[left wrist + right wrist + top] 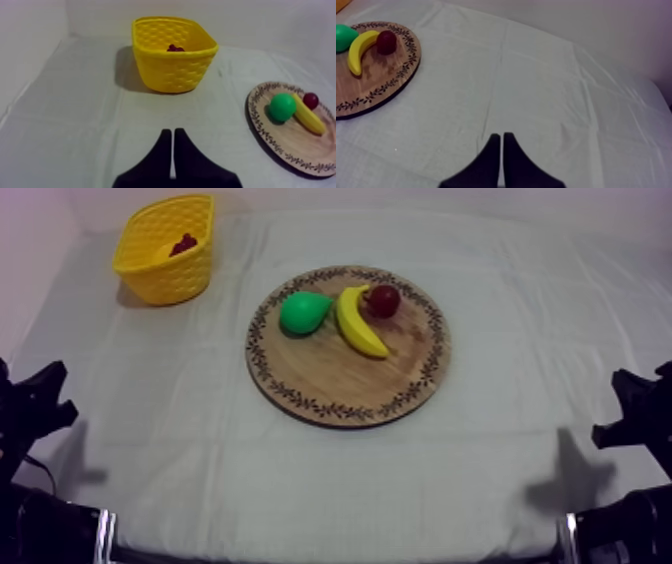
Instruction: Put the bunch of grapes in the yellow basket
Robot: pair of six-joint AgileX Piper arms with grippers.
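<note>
Left gripper [172, 131] parked raised at left edge of table [200, 458], fingers pressed together in a narrow wedge, holding nothing. Straight ahead of it and well apart: yellow basket [172, 70], upright at far left. Bunch of grapes [175, 48] already inside basket, dark red lumps just showing over the rim; long axis impossible to tell. Right of basket, wooden board [340, 383] mid-table with 3 pieces on it: green pear [304, 312], banana [358, 323] just beside it, small red fruit [382, 300] touching banana's far end. No grapes on board. Right gripper [501, 135] raised at right edge, fingers likewise closed to a wedge, empty, board off to its left, basket farthest away. Judgement: placement looks done, no pick left. If a re-grasp were needed, left arm clearly nearer, grapes dead ahead of its jaws inside basket walls.
</note>
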